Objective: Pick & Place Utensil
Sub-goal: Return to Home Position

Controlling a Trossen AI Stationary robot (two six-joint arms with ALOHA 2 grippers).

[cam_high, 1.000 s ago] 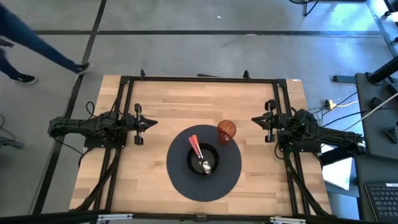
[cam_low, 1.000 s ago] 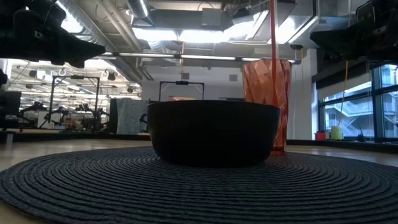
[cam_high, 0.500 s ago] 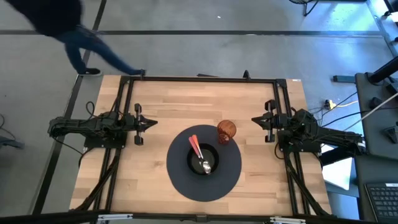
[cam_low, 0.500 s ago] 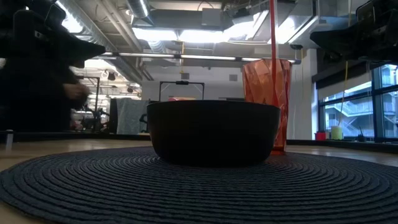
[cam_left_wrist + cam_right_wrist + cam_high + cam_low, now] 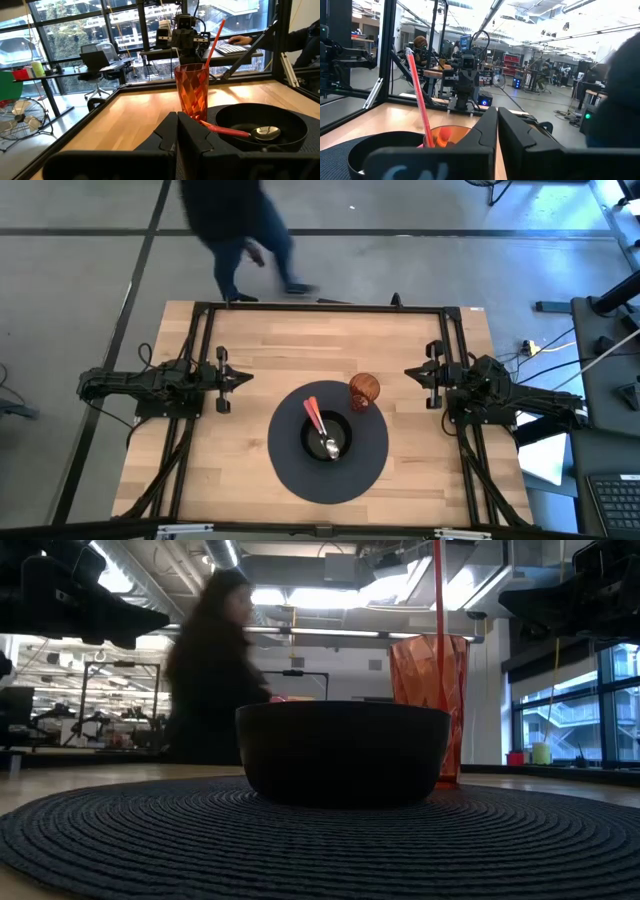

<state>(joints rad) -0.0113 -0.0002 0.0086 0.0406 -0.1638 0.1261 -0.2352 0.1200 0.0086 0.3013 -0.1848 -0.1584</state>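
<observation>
A black bowl (image 5: 342,752) sits on the dark woven mat (image 5: 150,840); an orange tumbler (image 5: 430,675) stands at its 2 o'clock, a blurred person (image 5: 210,680) at 10 o'clock.

The person (image 5: 237,225) has walked rightward along the table's (image 5: 290,345) far edge.

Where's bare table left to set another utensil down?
Bare wood runs along the far edge of the table, between left hand and right hand; both near corners beside the mat are free too. Crowded at centre: bowl and cup.
</observation>
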